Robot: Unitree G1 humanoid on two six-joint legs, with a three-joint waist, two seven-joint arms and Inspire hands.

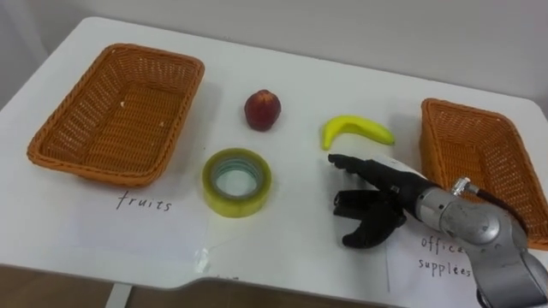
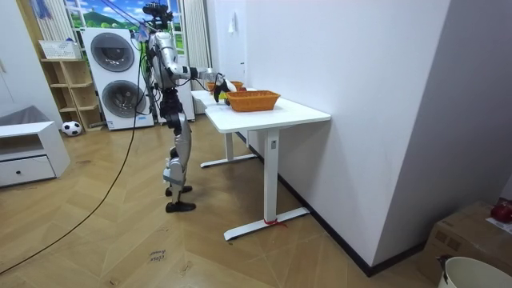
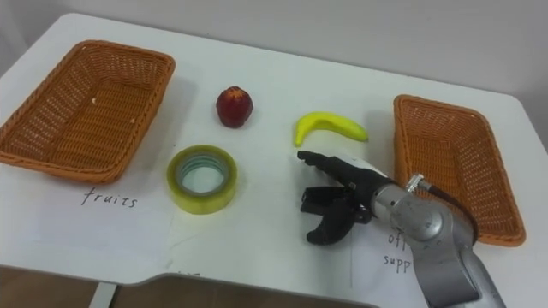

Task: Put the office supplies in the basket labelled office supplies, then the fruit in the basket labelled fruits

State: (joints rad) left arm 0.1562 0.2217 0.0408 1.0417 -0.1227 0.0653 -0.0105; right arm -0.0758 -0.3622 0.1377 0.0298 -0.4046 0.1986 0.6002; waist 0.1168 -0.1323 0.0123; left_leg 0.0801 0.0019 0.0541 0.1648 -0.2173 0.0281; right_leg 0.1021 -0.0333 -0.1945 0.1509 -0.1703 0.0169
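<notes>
1. Nothing is sorted yet, I judge: all three things lie loose on the worktop point(image 1: 300, 51).
2. The left wicker basket point(image 1: 120, 120), above the handwritten "fruits" label point(image 1: 144, 203), is empty.
3. The peach point(image 1: 262, 109) sits to its right, and the yellow tape roll point(image 1: 236, 181) lies nearer me.
4. Further right is the banana point(image 1: 357, 131). My right hand point(image 1: 377, 205) hovers just beside it, fingers spread and holding nothing.
5. The right wicker basket point(image 1: 484, 158), for office supplies, is empty too.

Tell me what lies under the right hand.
A white paper label on the table; handwriting shows beside the open right hand, whose wrist covers the sheet's upper part.
</notes>
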